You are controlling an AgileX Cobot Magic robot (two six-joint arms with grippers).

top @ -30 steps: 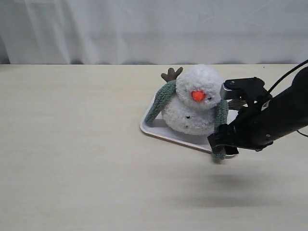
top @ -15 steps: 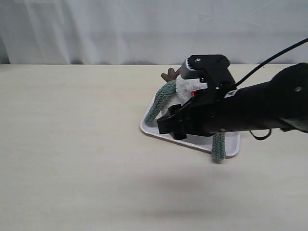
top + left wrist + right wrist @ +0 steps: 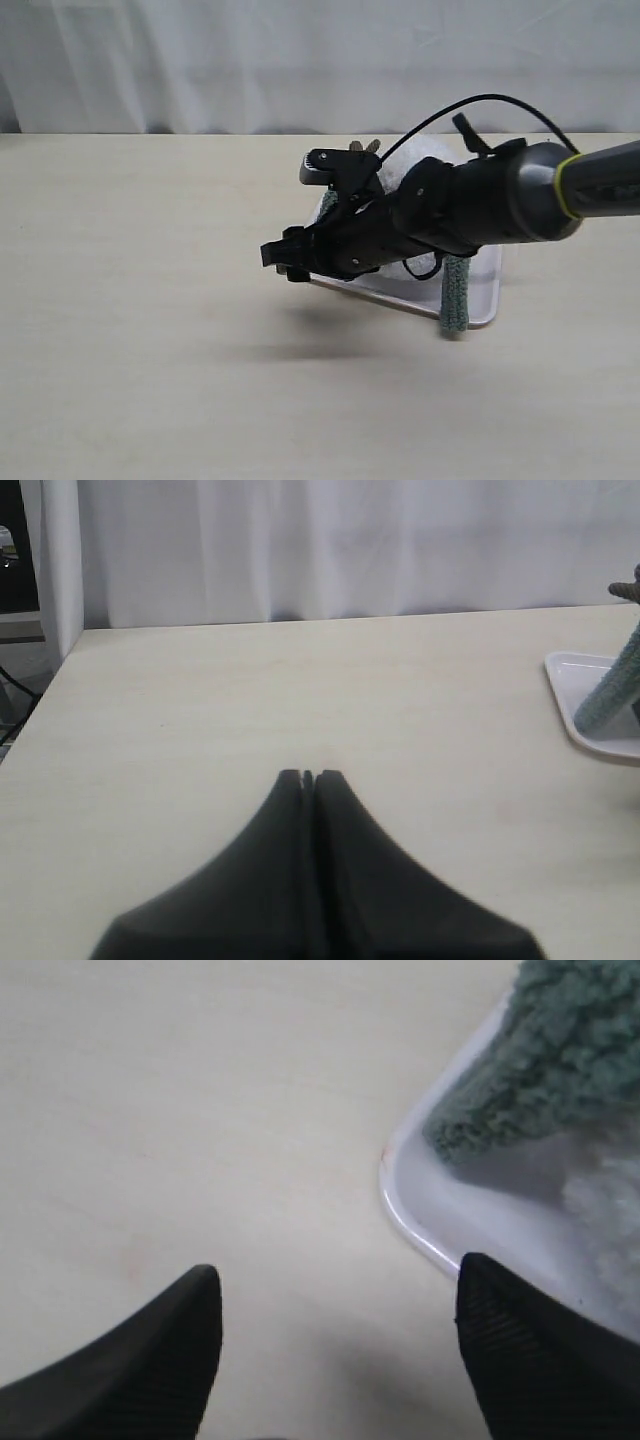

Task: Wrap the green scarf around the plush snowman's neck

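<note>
— While both ends of the green scarf (image 3: 455, 295) are seen hanging apart, which step is judged to be in hand?
— A grasp of one end. The right gripper (image 3: 337, 1272) is spread wide just outside the white tray's (image 3: 405, 1222) corner, beside the scarf end lying inside it.
— And the left gripper (image 3: 308, 777)?
— It is pressed shut on nothing, well apart from the tray.
— How is the scarf laid?
— One end is hung upright over the tray's near rim, pointed down at the counter (image 3: 150, 350); the other is slanted down into the tray. The plush snowman's neck is hidden by the right arm (image 3: 480, 200). A pinch, then a carry across the front, is called for.
</note>
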